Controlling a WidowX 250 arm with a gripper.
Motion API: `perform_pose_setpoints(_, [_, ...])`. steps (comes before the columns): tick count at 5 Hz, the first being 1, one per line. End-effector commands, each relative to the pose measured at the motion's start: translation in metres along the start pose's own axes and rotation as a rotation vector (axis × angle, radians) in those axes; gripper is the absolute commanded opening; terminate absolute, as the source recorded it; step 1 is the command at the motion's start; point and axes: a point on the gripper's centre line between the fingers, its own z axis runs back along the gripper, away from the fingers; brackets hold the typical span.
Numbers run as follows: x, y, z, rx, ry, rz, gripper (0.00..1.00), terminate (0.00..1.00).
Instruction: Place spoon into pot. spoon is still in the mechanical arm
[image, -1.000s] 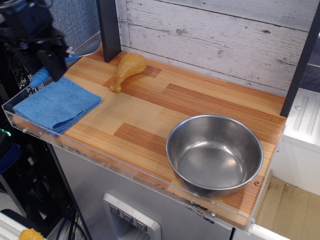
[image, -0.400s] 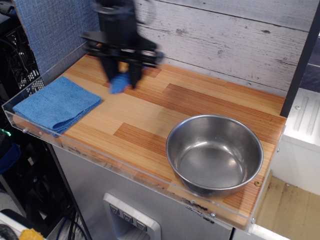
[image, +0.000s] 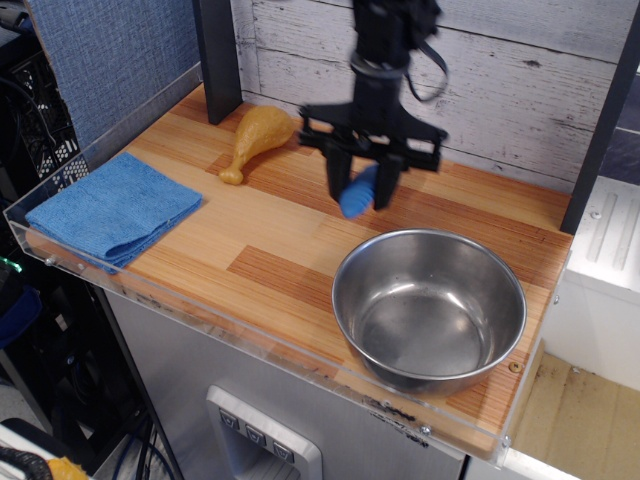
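- Black jointed mechanical arm (image: 385, 50) with cables, coming down from the top of the view in front of the whitewashed plank wall (image: 480, 70).
- Black two-fingered gripper (image: 361, 190) at its lower end, pointing down, hanging above the striped wooden tabletop (image: 290, 235).
- Jaws clenched on the thick bright-blue handle of the small spoon (image: 358, 193); handle poking out below, between the two fingers (image: 336, 178), tilted slightly.
- Silver bowl of the spoon hidden behind the gripper body; cannot tell which way it faces.
- Spoon held up in the air, behind and to the left of the large round stainless-steel pot (image: 430, 308), not over its opening and not inside it.
- Pot standing upright on the right part of the tabletop, close to the front edge, rolled rim shining, nothing inside it.
- Yellow-brown plastic chicken drumstick (image: 256, 138) lying on the wood to the left of the gripper, near the dark upright post (image: 217, 55), thin end pointing toward the front left.
- Folded blue cloth (image: 113, 208) lying flat at the far left end of the tabletop, well apart from the gripper and the pot.
- Clear acrylic lip (image: 250, 335) running along the front and left edges of the tabletop.
- Grey cabinet front (image: 200, 400) below the table.
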Motion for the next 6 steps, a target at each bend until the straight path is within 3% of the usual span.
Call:
perform_pose_setpoints(1, [0.021,-0.009,-0.008,-0.025,-0.112,-0.119,0.00,0.00])
perform_pose_setpoints(2, [0.019,-0.006,-0.017,-0.060,-0.134,-0.228,0.00,0.00])
perform_pose_setpoints(3, [0.018,-0.004,-0.018,-0.048,-0.124,-0.243,0.00,0.00])
perform_pose_setpoints(4, [0.018,-0.006,-0.018,-0.059,-0.118,-0.219,1.00,0.00])
perform_pose_setpoints(6, [0.021,-0.011,-0.019,-0.135,-0.202,-0.178,1.00,0.00])
